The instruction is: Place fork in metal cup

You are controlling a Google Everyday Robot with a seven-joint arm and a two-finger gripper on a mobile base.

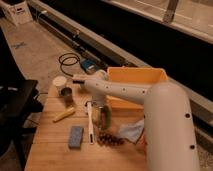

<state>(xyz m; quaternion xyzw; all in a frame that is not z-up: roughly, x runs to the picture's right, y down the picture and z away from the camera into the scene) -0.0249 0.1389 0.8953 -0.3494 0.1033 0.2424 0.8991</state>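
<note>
A wooden tabletop (50, 152) seen from above, with a white robot arm (125, 92) reaching in from 4 o'clock. Its end effector (100, 116) hangs near the tabletop's centre, fingers apart and holding nothing. The fork (90, 125), long and pale, lies flat just beside it at 9 o'clock, pointing from 12 to 6. The metal cup (67, 96) stands upright at 10 o'clock from the fork, with a white cup (59, 82) just beyond it. A blue sponge (75, 136) lies at 7 o'clock and a yellow bin (135, 75) sits at 1 o'clock.
</note>
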